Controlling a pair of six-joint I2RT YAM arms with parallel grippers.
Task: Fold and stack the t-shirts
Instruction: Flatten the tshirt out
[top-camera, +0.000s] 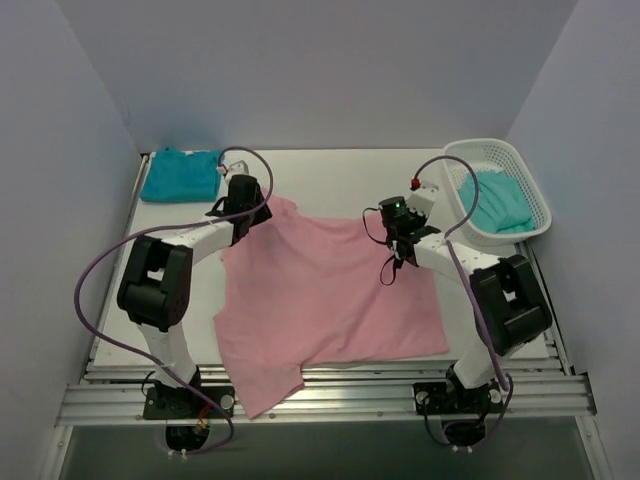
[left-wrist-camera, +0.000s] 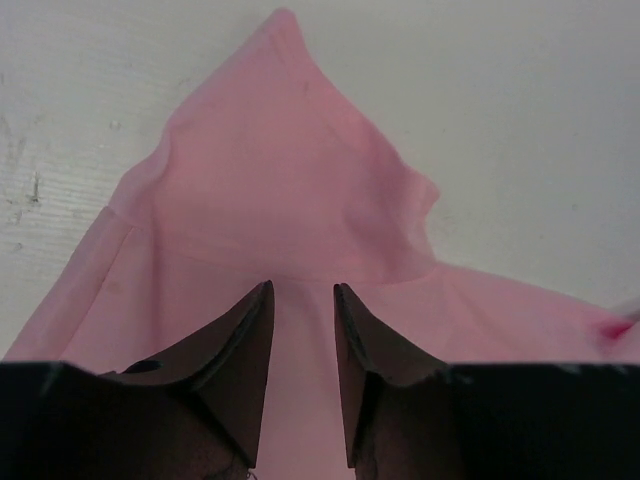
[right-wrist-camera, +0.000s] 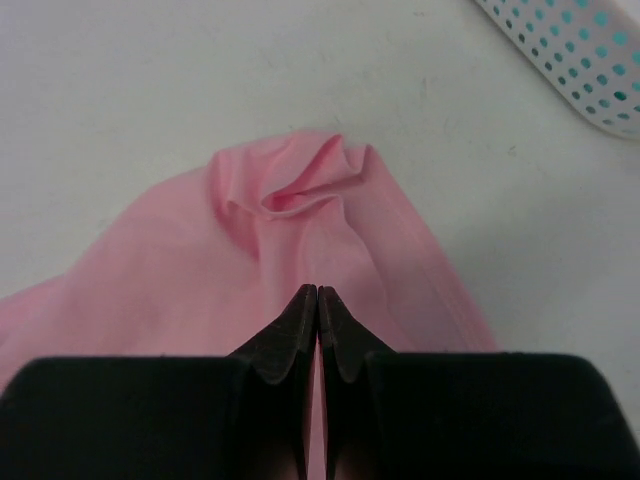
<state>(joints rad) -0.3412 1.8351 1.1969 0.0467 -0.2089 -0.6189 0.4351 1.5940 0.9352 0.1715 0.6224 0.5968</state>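
The light pink t-shirt (top-camera: 320, 295) lies spread across the middle of the table, one sleeve hanging over the front edge. My left gripper (top-camera: 245, 200) sits at its back left sleeve; in the left wrist view the gripper (left-wrist-camera: 303, 290) is open, with pink cloth (left-wrist-camera: 280, 190) under and between the fingers. My right gripper (top-camera: 398, 222) is at the back right corner; in the right wrist view the gripper (right-wrist-camera: 318, 292) is shut above the pink cloth (right-wrist-camera: 300, 200), which bunches ahead of the tips. A folded deep teal t-shirt (top-camera: 182, 175) lies back left. The mint-teal t-shirt (top-camera: 497, 205) is in the basket.
The white mesh basket (top-camera: 530, 190) stands at the back right, close to my right arm; its corner shows in the right wrist view (right-wrist-camera: 570, 50). Grey walls enclose the table on three sides. Bare white tabletop (top-camera: 330, 175) lies behind the pink shirt.
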